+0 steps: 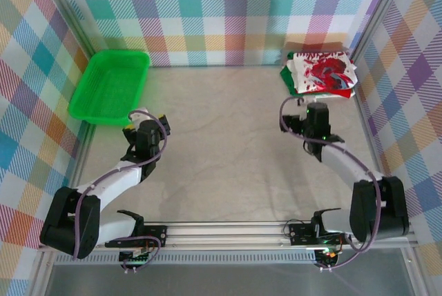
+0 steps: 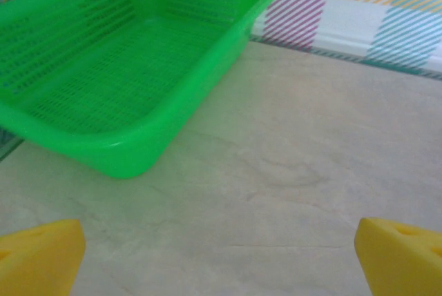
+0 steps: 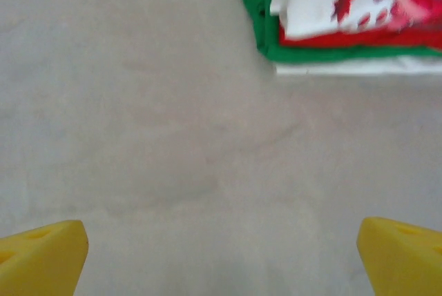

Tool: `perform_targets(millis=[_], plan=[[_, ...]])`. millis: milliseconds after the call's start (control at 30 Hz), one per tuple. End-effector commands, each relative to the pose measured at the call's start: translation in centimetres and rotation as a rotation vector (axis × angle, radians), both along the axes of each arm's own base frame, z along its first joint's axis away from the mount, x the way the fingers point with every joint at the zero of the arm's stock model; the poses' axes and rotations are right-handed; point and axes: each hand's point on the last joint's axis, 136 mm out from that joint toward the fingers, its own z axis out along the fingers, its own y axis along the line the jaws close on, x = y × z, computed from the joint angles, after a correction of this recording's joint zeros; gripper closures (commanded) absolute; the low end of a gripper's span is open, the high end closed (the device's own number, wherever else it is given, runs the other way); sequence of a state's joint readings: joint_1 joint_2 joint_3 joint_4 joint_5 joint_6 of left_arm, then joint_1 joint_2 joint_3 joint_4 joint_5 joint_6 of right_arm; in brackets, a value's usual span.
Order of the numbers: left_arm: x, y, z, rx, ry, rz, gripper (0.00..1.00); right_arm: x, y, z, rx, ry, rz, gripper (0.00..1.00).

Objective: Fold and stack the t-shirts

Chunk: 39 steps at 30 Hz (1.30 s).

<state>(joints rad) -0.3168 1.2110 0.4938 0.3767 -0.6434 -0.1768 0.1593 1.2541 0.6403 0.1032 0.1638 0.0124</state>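
**Q:** Where did the shirts lie?

**A:** The t-shirts (image 1: 322,74) sat as one folded pile in the far right corner of the table (image 1: 221,137). A white one with red print lay on top, with red and green layers beneath. A pale layer seemed to lie at the very bottom, though the wrist view was blurred.

**Q:** And the two claws?

**A:** The right gripper (image 1: 315,106) hung just short of the pile, its yellow fingers (image 3: 41,254) spread wide and holding nothing. The left gripper (image 1: 136,122) hovered near a green tray (image 1: 103,96) at the far left. Its fingers were also spread wide over bare table, well apart from the shirts.
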Motion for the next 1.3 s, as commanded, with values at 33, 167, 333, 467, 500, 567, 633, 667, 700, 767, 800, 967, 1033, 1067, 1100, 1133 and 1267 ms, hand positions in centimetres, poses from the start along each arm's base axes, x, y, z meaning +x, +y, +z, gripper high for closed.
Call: perform_targets(millis=[33,167,333,467,500,567,633,667,700,767,800,967,1033,1067,1100,1133,1267], plan=[[-1.6,2.3,-0.4,0.085,-0.004,0.089,0.00,-1.6,-1.9,1.3,0.001,-0.134,-0.090,0.00],[-2.5,3.1,-3.2,0.127,0.083,0.086,0.00,-2.8,-3.2,-0.9,-0.025,-0.126,-0.147,0.00],[-1.4,2.5,-3.8,0.113,0.066,-0.020,0.00,-2.4,-4.0,-2.9,-0.007,-0.107,-0.155,0.00],[-0.8,4.0,-4.0,0.092,0.062,0.007,0.00,-1.2,-5.2,-2.9,0.015,-0.122,-0.174,0.00],[-0.6,4.1,-3.9,0.086,0.045,-0.001,0.00,-1.0,-5.5,-2.7,0.029,-0.134,-0.178,0.00],[-0.1,4.7,-3.6,0.044,-0.021,0.002,0.00,-0.5,-6.2,-2.7,0.066,-0.139,-0.183,0.01],[0.7,4.8,-4.1,-0.034,-0.040,-0.024,0.00,-0.1,-6.5,-2.3,0.090,-0.166,-0.174,0.00],[1.1,4.5,-4.4,-0.045,-0.045,-0.045,0.00,0.1,-6.4,-2.2,0.089,-0.185,-0.157,0.00],[1.4,4.3,-4.9,-0.044,-0.028,-0.060,0.00,0.4,-6.2,-2.1,0.093,-0.194,-0.140,0.00],[2.1,3.4,-5.7,-0.043,-0.010,-0.114,0.00,1.1,-5.7,-2.6,0.112,-0.154,-0.100,0.00],[2.4,2.8,-6.1,-0.039,-0.006,-0.154,0.00,1.4,-5.1,-2.7,0.120,-0.135,-0.067,0.00],[2.8,-0.1,-6.9,-0.033,0.008,-0.333,0.00,1.3,-1.9,-2.3,0.185,-0.230,0.114,0.00],[2.9,-1.9,-7.3,-0.006,0.019,-0.427,0.00,1.3,-1.7,-2.8,0.185,-0.265,0.128,0.00],[2.9,-2.1,-7.4,-0.002,0.029,-0.440,0.00,1.3,-1.4,-3.1,0.185,-0.256,0.148,0.00],[3.1,-2.0,-7.5,-0.005,0.042,-0.431,0.00,1.5,-1.3,-3.5,0.181,-0.241,0.157,0.00],[3.6,-1.7,-7.5,-0.007,0.050,-0.408,0.00,1.9,-1.3,-3.7,0.182,-0.242,0.149,0.00],[4.0,-0.3,-7.9,-0.038,0.079,-0.340,0.00,2.3,-2.6,-4.2,0.156,-0.207,0.053,0.00]])
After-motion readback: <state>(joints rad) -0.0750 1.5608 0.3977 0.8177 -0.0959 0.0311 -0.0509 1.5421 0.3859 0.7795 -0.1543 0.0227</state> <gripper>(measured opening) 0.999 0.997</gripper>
